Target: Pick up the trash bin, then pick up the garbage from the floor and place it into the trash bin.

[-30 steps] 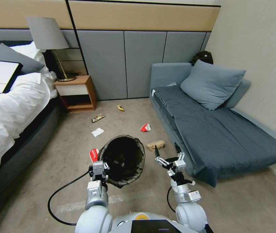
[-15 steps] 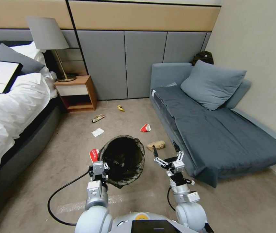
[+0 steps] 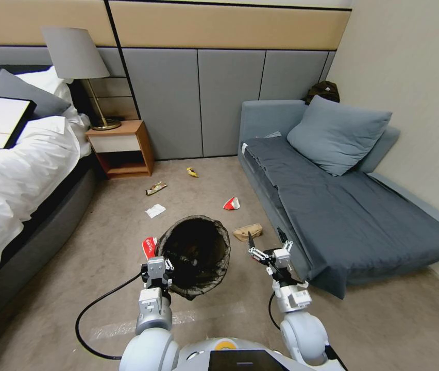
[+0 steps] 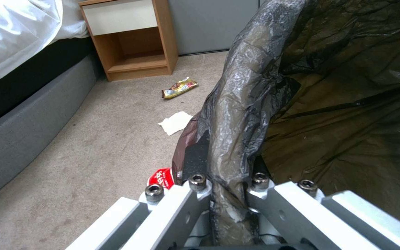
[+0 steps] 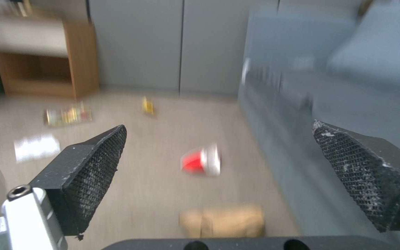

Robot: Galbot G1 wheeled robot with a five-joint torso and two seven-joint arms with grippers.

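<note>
Two grippers are being used: the trash bin [image 3: 197, 255] is being held off the floor by its lined rim in the left gripper [image 3: 156, 270], keeping its mouth available, while the right gripper [image 3: 267, 242], jaws spread wide, is being aimed at the tan paper bag [image 3: 247, 231] just beyond.

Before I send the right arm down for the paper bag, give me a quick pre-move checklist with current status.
1. Bin held: left gripper is clamped on the lined rim of the trash bin. Ok.
2. Right gripper ready: fingers spread, nothing between them. Ok.
3. Target in view: tan paper bag lies on the carpet just ahead of the right gripper, beside the sofa. Ok.
4. Room beside the target: sofa edge is close on the right. Cannot tell if the arm clears it.
5. Bin mouth open toward the right arm. Ok.
6. Cable loops on the floor by the left arm, away from the bag. Ok.
</note>
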